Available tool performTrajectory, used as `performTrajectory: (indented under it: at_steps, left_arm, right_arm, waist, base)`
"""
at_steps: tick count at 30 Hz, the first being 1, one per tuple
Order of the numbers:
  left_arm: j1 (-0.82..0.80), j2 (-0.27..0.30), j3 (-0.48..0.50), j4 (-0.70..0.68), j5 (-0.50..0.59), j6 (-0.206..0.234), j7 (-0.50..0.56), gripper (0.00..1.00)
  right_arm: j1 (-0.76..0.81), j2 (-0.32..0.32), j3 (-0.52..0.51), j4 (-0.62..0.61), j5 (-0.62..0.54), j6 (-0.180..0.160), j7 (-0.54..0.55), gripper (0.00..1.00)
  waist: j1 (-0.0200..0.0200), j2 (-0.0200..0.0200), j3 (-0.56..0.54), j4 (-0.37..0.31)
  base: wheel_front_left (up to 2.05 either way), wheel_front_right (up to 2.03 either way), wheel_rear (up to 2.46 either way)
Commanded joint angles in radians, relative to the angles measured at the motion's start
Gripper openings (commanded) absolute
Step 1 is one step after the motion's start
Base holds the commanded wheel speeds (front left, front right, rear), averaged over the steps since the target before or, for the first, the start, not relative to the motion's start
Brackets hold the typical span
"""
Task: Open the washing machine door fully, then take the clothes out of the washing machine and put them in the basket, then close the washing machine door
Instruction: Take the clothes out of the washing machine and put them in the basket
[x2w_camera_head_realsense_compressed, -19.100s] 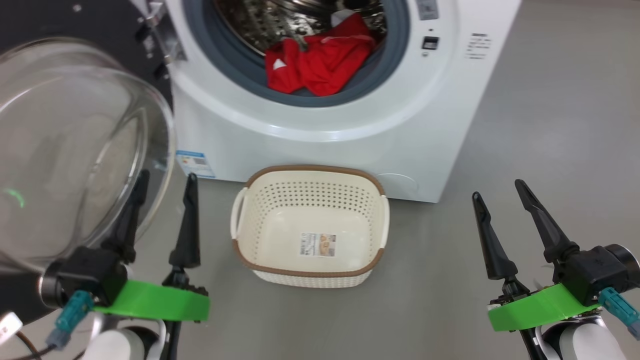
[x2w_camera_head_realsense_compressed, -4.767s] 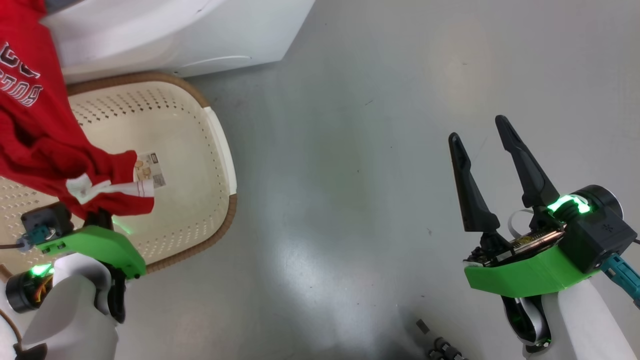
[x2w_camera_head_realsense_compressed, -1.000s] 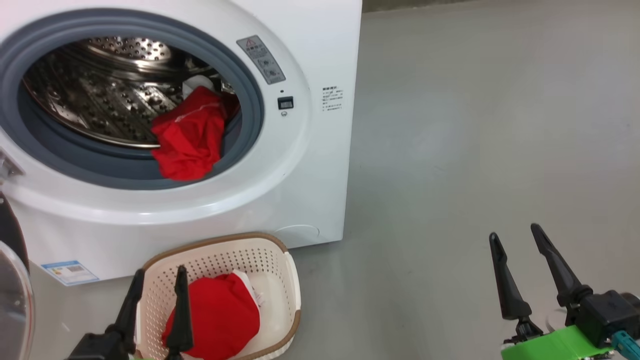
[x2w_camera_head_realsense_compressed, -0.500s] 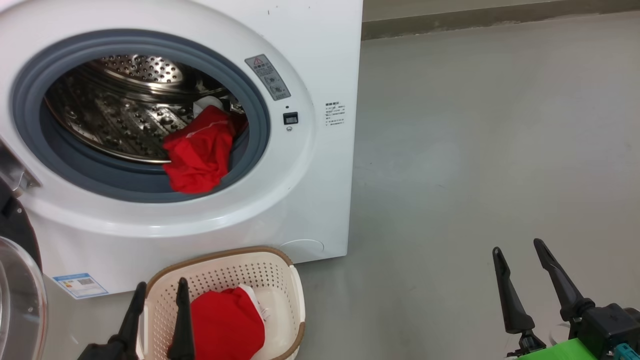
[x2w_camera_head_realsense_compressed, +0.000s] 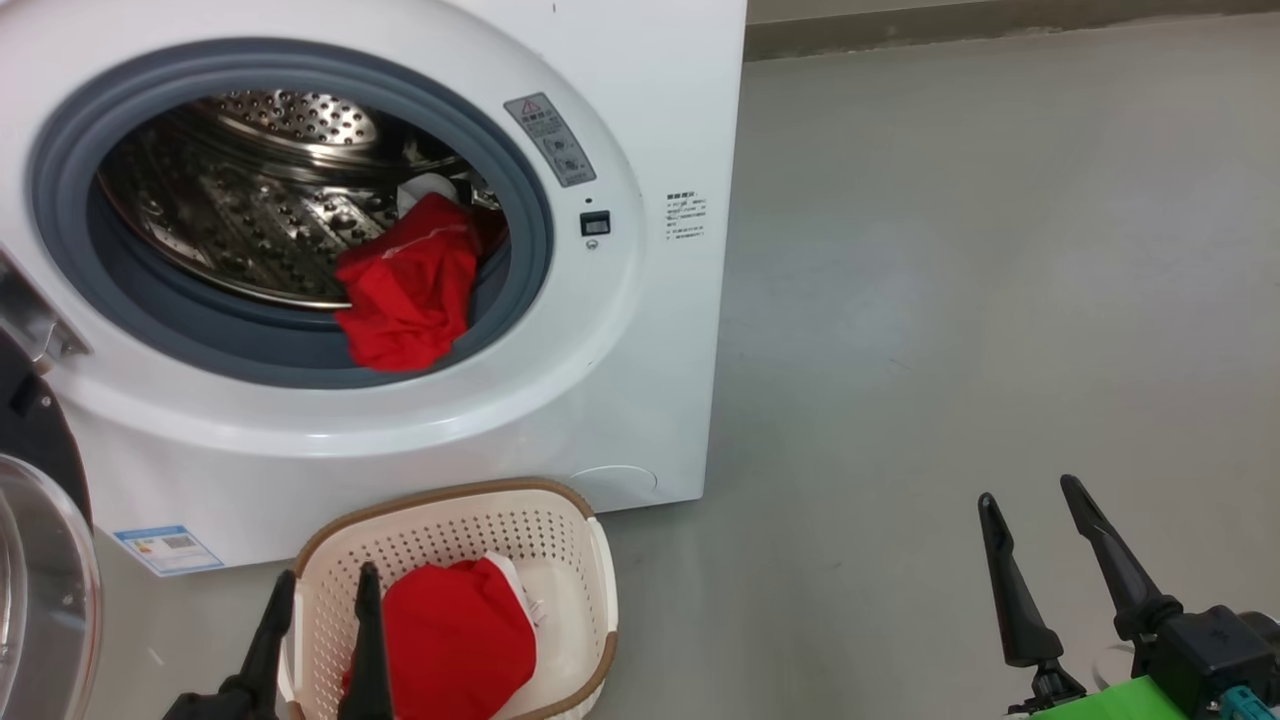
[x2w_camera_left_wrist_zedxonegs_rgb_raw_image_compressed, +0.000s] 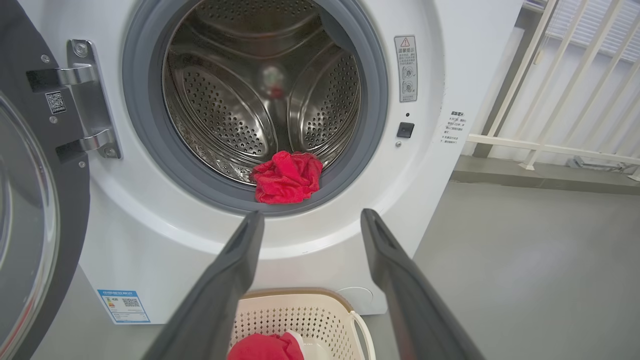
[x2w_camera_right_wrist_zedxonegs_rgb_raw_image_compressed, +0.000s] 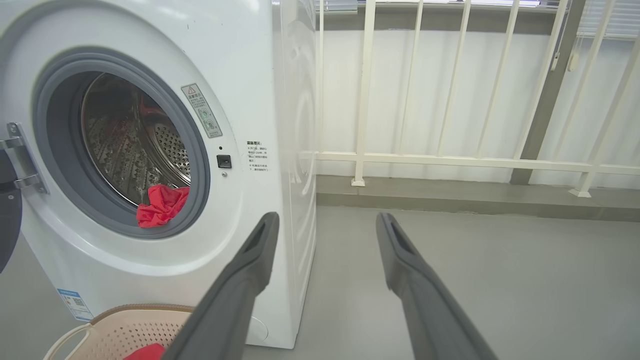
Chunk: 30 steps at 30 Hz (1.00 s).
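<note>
The white washing machine (x2w_camera_head_realsense_compressed: 620, 400) stands with its door (x2w_camera_head_realsense_compressed: 40, 590) swung wide open at the left; the door's hinge (x2w_camera_left_wrist_zedxonegs_rgb_raw_image_compressed: 85, 105) shows in the left wrist view. Red clothes (x2w_camera_head_realsense_compressed: 410, 290) hang over the grey gasket at the drum's lower right, also seen as clothes (x2w_camera_left_wrist_zedxonegs_rgb_raw_image_compressed: 286, 177) and clothes (x2w_camera_right_wrist_zedxonegs_rgb_raw_image_compressed: 161, 206). More red clothes (x2w_camera_head_realsense_compressed: 455, 640) lie in the cream basket (x2w_camera_head_realsense_compressed: 560, 505) on the floor before the machine. My left gripper (x2w_camera_head_realsense_compressed: 322, 590) is open and empty over the basket's left rim. My right gripper (x2w_camera_head_realsense_compressed: 1030, 495) is open and empty over bare floor at the right.
Grey floor (x2w_camera_head_realsense_compressed: 950, 300) stretches to the right of the machine. A white railing (x2w_camera_right_wrist_zedxonegs_rgb_raw_image_compressed: 450, 160) on a low kerb runs behind it. A blue label (x2w_camera_head_realsense_compressed: 165, 548) sits low on the machine's front.
The camera has shifted slightly, so the machine sits a little more to the right. One red garment now lies in the basket, released by my left gripper, which held it earlier. Both grippers stay open.
</note>
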Motion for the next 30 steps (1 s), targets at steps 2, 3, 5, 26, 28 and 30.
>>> performTrajectory:
  at_steps: [2, 3, 5, 26, 28, 30]
  left_arm:
    - [-0.032, 0.006, 0.027, -0.028, -0.003, 0.002, -0.005, 1.00]
    - [-0.033, 0.006, 0.027, -0.028, -0.003, 0.002, -0.005, 1.00]
    - [-0.037, 0.006, 0.026, -0.029, -0.003, 0.002, -0.005, 1.00]
    - [-0.155, 0.017, 0.043, -0.049, -0.011, 0.000, -0.005, 1.00]
    - [-0.184, 0.025, 0.047, -0.047, -0.011, 0.001, -0.002, 1.00]
    - [-0.215, 0.034, 0.050, -0.043, -0.011, 0.004, 0.004, 1.00]
  right_arm:
    - [-0.038, -0.014, 0.034, -0.026, -0.010, 0.005, -0.006, 1.00]
    - [-0.041, -0.014, 0.036, -0.025, -0.010, 0.005, -0.006, 1.00]
    - [-0.047, -0.014, 0.038, -0.026, -0.009, 0.005, -0.006, 1.00]
    - [-0.145, -0.014, 0.065, -0.050, 0.001, 0.005, -0.006, 1.00]
    - [-0.158, -0.014, 0.069, -0.050, 0.002, 0.005, -0.006, 1.00]
    - [-0.171, -0.014, 0.073, -0.051, 0.005, 0.005, -0.006, 1.00]
  waist:
    - [0.0000, 0.0000, 0.006, 0.007]
    - [0.0000, 0.0000, 0.009, 0.009]
    - [0.0000, 0.0000, 0.015, 0.012]
    - [0.0000, 0.0000, 0.211, 0.008]
    - [0.0000, 0.0000, 0.235, 0.005]
    - [0.0000, 0.0000, 0.258, 0.001]
  base:
    - [0.00, 0.00, 0.00]
    - [0.00, 0.00, 0.00]
    - [0.00, 0.00, 0.00]
    - [0.00, 0.00, 0.00]
    - [0.00, 0.00, 0.00]
    - [0.00, 0.00, 0.00]
